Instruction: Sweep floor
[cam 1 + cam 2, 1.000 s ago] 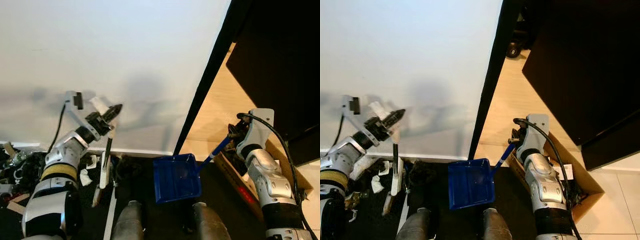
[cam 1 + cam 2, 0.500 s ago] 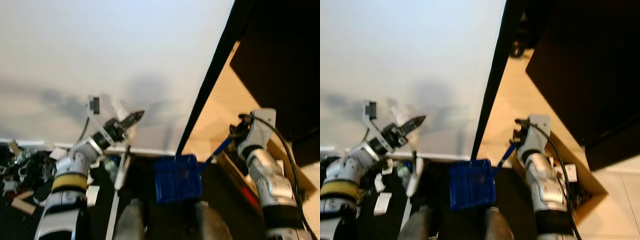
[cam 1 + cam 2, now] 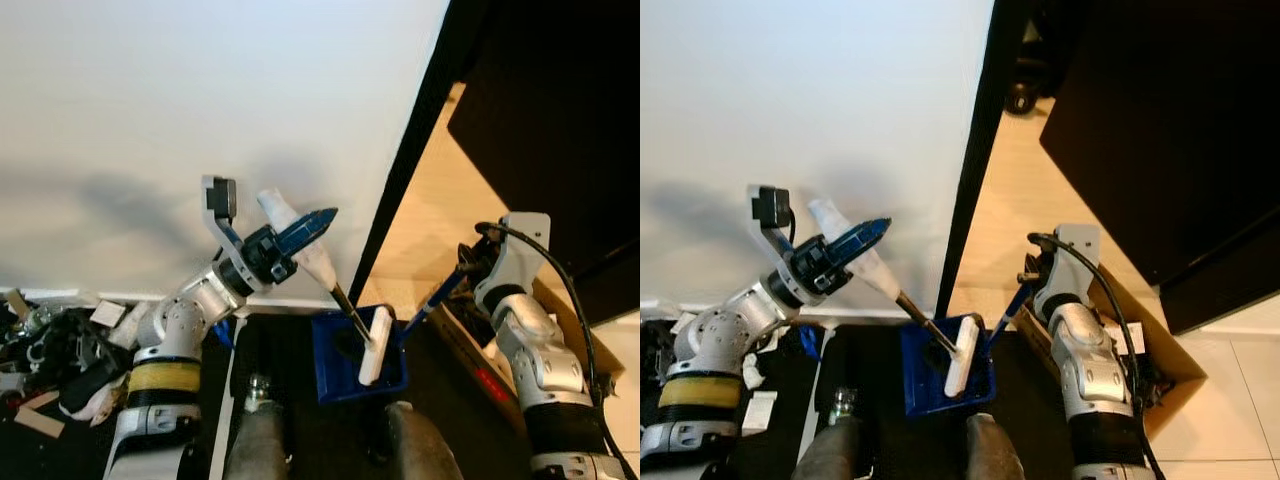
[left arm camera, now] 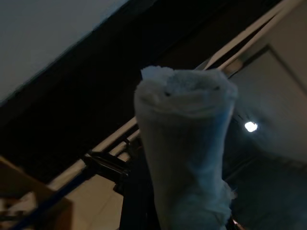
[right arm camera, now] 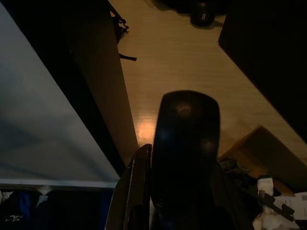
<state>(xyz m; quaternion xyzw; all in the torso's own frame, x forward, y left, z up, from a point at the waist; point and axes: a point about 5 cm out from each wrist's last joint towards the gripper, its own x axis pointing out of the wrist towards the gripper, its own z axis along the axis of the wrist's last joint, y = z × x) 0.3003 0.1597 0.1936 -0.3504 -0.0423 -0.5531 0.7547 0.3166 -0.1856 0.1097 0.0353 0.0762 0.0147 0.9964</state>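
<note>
Dustpan (image 3: 345,362) sits low on the dark floor so we can push dirt in; our right gripper (image 3: 468,268) clamps its handle. Our left gripper (image 3: 300,229) grips the brush (image 3: 373,345), head inside the pan.

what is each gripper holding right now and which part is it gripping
The left gripper holds the brush by its white handle end, with the head down in the blue dustpan. The right gripper holds the dustpan by its blue handle.
</note>
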